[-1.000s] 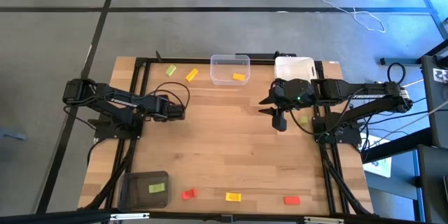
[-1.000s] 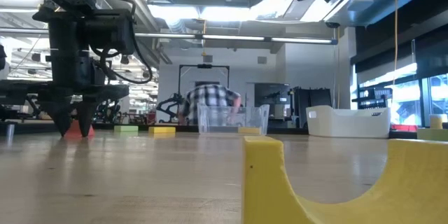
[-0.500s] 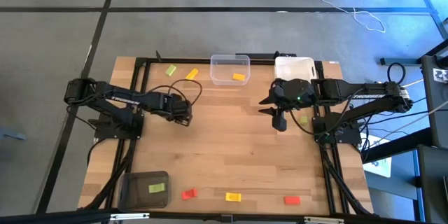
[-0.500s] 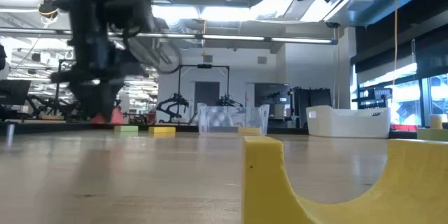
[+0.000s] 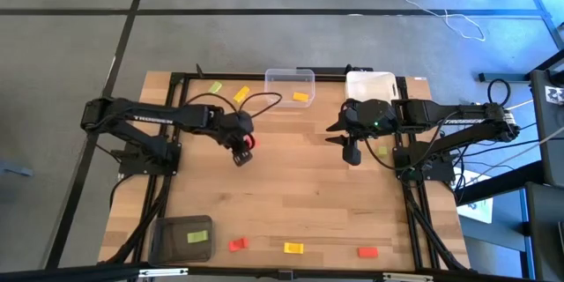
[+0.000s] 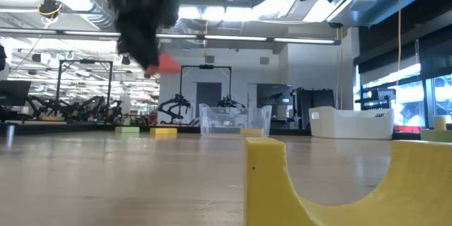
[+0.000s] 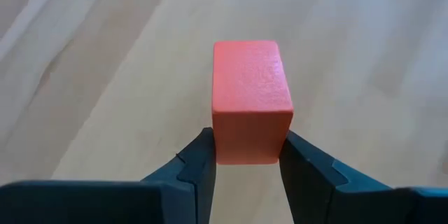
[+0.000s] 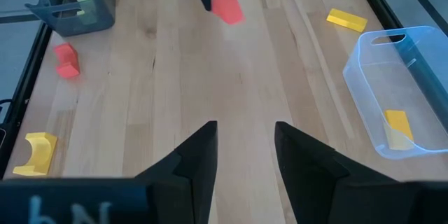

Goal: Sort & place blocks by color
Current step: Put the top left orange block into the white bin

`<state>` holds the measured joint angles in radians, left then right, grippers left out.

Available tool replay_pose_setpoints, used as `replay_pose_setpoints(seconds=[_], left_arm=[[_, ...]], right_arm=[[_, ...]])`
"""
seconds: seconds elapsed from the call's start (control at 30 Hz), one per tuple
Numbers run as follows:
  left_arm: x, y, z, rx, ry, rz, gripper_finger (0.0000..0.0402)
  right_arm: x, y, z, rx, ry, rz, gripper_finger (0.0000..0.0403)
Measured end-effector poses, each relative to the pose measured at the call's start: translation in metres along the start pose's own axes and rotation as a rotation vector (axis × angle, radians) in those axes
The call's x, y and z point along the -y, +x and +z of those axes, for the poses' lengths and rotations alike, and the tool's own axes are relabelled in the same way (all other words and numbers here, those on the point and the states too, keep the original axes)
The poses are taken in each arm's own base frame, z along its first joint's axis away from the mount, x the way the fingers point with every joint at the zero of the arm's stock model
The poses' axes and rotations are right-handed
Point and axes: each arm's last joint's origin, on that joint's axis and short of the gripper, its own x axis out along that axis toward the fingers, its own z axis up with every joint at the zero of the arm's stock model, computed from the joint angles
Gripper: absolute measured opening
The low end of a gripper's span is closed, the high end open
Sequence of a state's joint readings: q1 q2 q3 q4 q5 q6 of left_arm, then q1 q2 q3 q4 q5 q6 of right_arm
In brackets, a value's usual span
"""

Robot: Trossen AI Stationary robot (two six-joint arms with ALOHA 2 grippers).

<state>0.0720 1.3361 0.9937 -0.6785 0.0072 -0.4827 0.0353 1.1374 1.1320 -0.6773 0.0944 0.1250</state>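
- left gripper (image 5: 242,148) up over the middle of the wooden table (image 5: 291,203), fingers pinched on a red block (image 7: 250,100), block off the wood.
- right gripper (image 5: 352,153) over the right side, near the white bin (image 5: 370,84), fingers apart, holding nothing.
- yellow block (image 5: 301,97) inside the clear bin (image 5: 289,86) at the far edge.
- green block (image 5: 198,237) inside the dark grey bin (image 5: 182,240) at the near left corner.
- more blocks flat on the table: green (image 5: 216,88) and yellow (image 5: 241,94) just left of the clear bin; red (image 5: 236,244), yellow (image 5: 293,248) and red (image 5: 367,251) along the near edge.
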Motion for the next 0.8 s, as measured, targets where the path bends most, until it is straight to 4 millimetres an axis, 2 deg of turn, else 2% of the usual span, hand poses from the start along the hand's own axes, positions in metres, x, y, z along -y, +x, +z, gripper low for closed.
replay_pose_setpoints(seconds=[0.23,0.4,0.5,0.67,0.8], left_arm=[[0.019,-0.022,0.018,0.064,0.117,-0.106,0.0125],[0.028,-0.025,0.021,0.094,0.137,-0.176,0.0125],[0.032,-0.026,0.023,0.109,0.147,-0.253,0.0125],[0.038,-0.029,0.03,0.166,0.163,-0.353,0.0125],[0.037,-0.032,0.037,0.205,0.185,-0.437,0.0125]], right_arm=[[0.0,0.0,0.001,0.011,-0.003,0.001,0.0143],[-0.001,0.0,0.007,0.076,-0.023,0.008,0.0143],[-0.002,0.001,0.009,0.09,-0.092,0.02,0.0143],[-0.006,0.015,0.011,0.085,-0.283,0.079,0.0143],[-0.009,0.037,0.015,0.1,-0.412,0.094,0.0143]])
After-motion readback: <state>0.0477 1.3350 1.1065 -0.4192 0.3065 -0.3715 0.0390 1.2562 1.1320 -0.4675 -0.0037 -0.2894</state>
